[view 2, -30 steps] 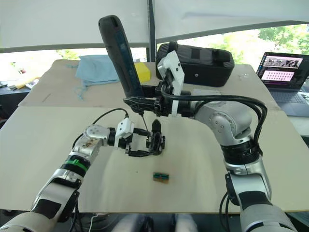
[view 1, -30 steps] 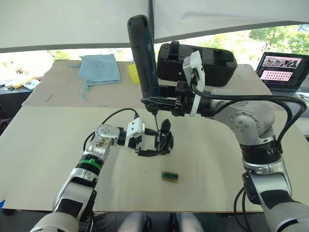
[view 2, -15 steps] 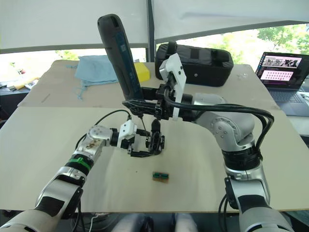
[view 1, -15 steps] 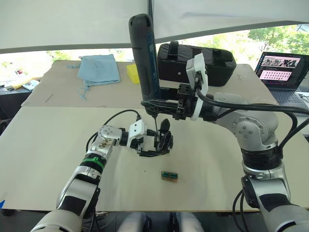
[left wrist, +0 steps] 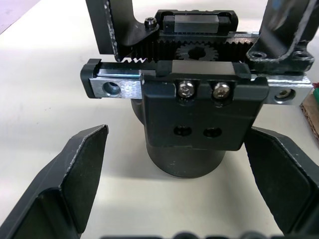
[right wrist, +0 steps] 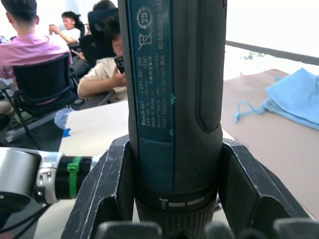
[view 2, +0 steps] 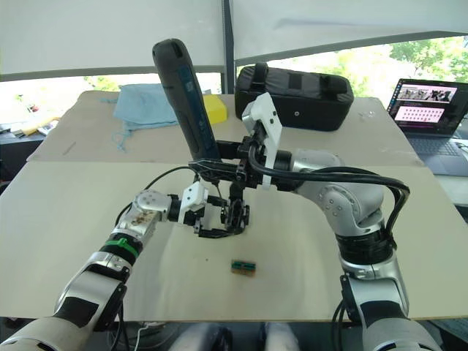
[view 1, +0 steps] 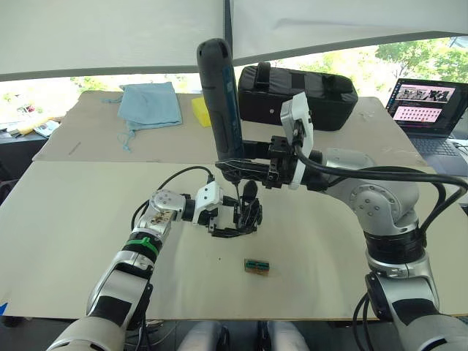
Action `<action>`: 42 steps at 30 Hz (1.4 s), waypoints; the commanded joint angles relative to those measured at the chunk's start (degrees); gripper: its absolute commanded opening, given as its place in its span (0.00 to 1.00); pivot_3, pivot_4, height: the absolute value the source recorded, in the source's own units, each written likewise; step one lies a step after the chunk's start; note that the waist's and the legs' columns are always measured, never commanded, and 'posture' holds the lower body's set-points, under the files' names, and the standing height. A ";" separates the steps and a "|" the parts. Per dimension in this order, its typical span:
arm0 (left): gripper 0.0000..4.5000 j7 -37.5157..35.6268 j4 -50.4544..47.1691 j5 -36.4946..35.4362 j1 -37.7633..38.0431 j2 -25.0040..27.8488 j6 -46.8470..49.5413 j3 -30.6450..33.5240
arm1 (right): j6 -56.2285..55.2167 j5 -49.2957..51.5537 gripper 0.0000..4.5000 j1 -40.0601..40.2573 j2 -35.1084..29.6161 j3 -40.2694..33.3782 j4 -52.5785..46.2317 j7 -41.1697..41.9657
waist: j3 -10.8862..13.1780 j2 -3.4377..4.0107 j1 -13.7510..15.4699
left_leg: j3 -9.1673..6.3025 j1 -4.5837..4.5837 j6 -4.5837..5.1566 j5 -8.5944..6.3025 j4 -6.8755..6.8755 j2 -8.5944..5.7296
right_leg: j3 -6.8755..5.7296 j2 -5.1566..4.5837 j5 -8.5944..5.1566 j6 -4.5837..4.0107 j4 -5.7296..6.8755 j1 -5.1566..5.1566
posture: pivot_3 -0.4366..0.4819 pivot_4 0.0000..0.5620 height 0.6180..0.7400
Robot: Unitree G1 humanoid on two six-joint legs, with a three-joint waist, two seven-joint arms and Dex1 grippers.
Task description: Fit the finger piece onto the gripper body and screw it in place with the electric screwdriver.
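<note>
The gripper body [view 1: 248, 213] stands on the table, black, with a pointed black finger rising from it; I cannot tell the finger piece apart from it. In the left wrist view the gripper body [left wrist: 194, 114] shows two screws and two empty holes in its front block. My left gripper [view 1: 235, 221] is open, with a finger on each side of the base and table showing between. My right gripper [view 1: 238, 167] is shut on the electric screwdriver [view 1: 223, 102], held upright with its bit pointing down at the body. The right wrist view has the screwdriver [right wrist: 172, 99] clamped between both fingers [right wrist: 107, 194].
A small green-brown block [view 1: 257, 266] lies on the table nearer me than the body. At the back are a big black padded case [view 1: 307, 91], a blue cloth [view 1: 150, 102] and a yellow item [view 1: 201, 111]. A laptop [view 1: 428, 106] stands far right. People sit beyond the table.
My right arm has lowered the screwdriver a little, bringing the bit closer to the gripper body. The left gripper shifted slightly right and stays around the body.
</note>
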 commanded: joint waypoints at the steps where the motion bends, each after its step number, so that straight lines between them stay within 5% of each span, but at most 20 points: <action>1: 1.00 -0.37 -0.89 -0.05 -1.71 -0.06 -0.47 0.66 | -2.93 -0.33 0.43 -0.72 0.21 -1.85 -2.52 1.20 | 0.00 0.00 -0.03 | 0.00 0.00 0.00 0.00 0.00 0.00 | 0.00 0.00 0.00 0.00 0.00 0.00 | 0.48 0.27 0.99; 42: 1.00 -1.15 -3.59 -0.12 0.56 0.70 -0.10 0.35 | -3.73 -2.65 0.43 0.63 1.68 -1.95 -2.54 2.56 | 0.00 0.00 -0.01 | 0.00 0.01 0.00 0.00 0.01 0.00 | -0.02 0.02 0.00 0.00 0.00 0.00 | 0.48 0.27 0.99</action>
